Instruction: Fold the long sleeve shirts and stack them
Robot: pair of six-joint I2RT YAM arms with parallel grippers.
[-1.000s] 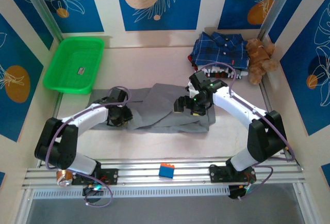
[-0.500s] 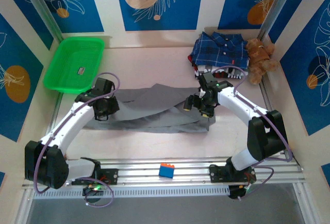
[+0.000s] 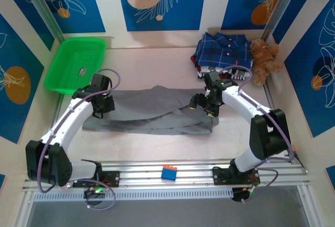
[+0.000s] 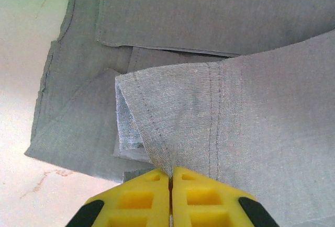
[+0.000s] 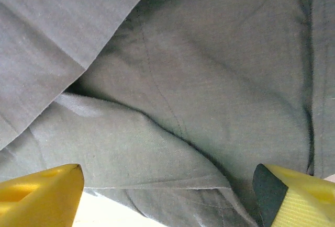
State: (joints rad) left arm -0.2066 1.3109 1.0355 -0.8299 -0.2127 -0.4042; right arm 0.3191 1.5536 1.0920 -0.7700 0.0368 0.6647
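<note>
The grey long sleeve shirt (image 3: 157,111) lies stretched left to right across the middle of the table. My left gripper (image 3: 99,108) is at its left end. In the left wrist view the yellow fingers (image 4: 141,198) are shut on a stitched fold of the grey cloth (image 4: 172,117), which is lifted above the layers beneath. My right gripper (image 3: 202,106) hangs over the shirt's right end with its jaws wide open (image 5: 167,177), a hemmed edge of the cloth (image 5: 157,148) below them. The navy plaid shirt (image 3: 222,49) lies folded on a stack at the back right.
A brown teddy bear (image 3: 265,59) sits beside the plaid shirt against the right wall. A green basket (image 3: 57,75) stands at the back left. A small blue block (image 3: 168,172) rests on the front rail. Bare tabletop (image 3: 152,70) lies behind the grey shirt.
My left gripper has moved left and back with the cloth pinched, drawing the shirt's left end out flatter. My right gripper has shifted a little to the right, still open.
</note>
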